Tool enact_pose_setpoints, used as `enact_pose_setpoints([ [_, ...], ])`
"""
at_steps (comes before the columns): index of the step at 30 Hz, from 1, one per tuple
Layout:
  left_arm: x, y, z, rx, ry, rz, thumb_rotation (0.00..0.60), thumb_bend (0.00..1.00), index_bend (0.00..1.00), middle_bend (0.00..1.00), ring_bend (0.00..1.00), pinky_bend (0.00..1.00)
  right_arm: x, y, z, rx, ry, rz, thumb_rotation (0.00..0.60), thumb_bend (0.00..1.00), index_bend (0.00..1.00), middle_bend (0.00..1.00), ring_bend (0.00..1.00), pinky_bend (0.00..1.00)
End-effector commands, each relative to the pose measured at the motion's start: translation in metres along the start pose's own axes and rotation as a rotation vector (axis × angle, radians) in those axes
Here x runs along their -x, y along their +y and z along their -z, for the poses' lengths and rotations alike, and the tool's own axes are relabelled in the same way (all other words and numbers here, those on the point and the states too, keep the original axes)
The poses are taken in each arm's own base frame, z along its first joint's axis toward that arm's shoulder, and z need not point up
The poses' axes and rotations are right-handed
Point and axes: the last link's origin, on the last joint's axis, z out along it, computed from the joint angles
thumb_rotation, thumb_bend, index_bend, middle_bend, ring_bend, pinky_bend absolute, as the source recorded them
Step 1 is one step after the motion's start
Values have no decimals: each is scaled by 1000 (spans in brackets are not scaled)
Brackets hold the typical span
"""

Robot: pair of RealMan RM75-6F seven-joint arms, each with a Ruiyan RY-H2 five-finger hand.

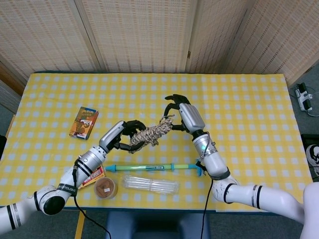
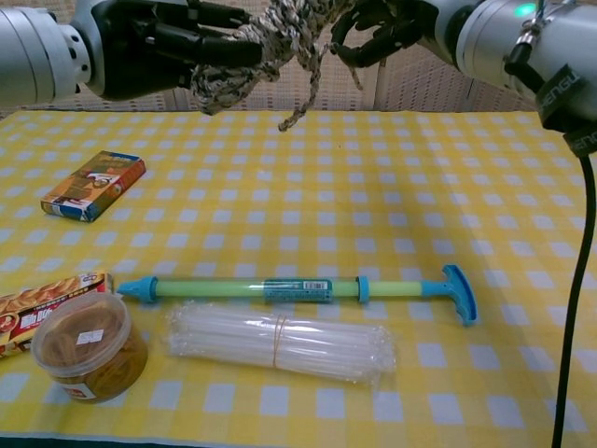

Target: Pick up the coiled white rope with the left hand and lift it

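Observation:
The coiled white rope hangs in the air above the yellow checked table, stretched between both hands. My left hand grips the coil's left end from the left. My right hand closes its fingertips on the rope's loose strand near the coil's right end. In the chest view the rope sits high at the top edge, with the dark left hand left of it and the right hand right of it. A short loose tail dangles under the coil.
Below the hands lie a green and blue pump tube, a bundle of clear straws, a brown jar and a snack pack. A small printed box lies on the table's left side.

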Motion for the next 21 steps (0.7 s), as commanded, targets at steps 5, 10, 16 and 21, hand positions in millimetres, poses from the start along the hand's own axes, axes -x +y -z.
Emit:
enact_pose_setpoints([
  [5, 16, -13, -5, 24, -25, -192, 600, 565, 702, 684, 639, 677, 0, -20, -1, -42, -5, -59, 600, 611, 635, 209, 83, 0],
  [10, 27, -20, -10, 27, -27, -316, 600, 565, 702, 684, 639, 676, 5, -28, 0, -59, -14, -72, 600, 611, 635, 209, 83, 0],
  [16, 34, -31, -19, -7, 22, -459, 600, 565, 702, 684, 639, 670, 7, -34, 8, -85, -20, -94, 600, 611, 635, 208, 84, 0],
  [21, 37, -42, -28, -91, 63, -546, 600, 565, 702, 683, 631, 655, 5, -39, 13, -105, -22, -106, 600, 611, 635, 209, 83, 0],
])
